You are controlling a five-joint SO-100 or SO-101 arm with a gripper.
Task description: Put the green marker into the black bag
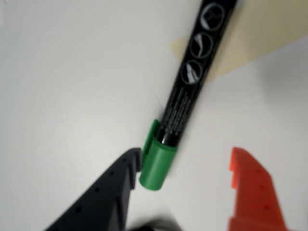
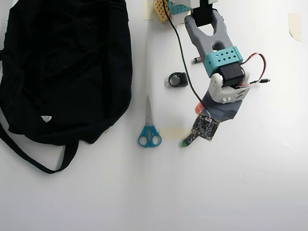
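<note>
Marker [image 1: 185, 91] near the table's [image 2: 250, 192] middle looked light, stiff and slick, best pinched across its barrel by the open, empty claw [image 1: 185, 161].

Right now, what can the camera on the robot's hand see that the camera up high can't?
Only the wrist view clearly shows the white markings on the green marker, and the gripper open, its black finger above the green cap and its orange finger apart from it. Only the overhead view shows the black bag, the blue-handled scissors, the small black ring-like thing and the arm. Both show the marker lying on the white table, though from above just its green tip and part of its black barrel peek out under the gripper.
</note>
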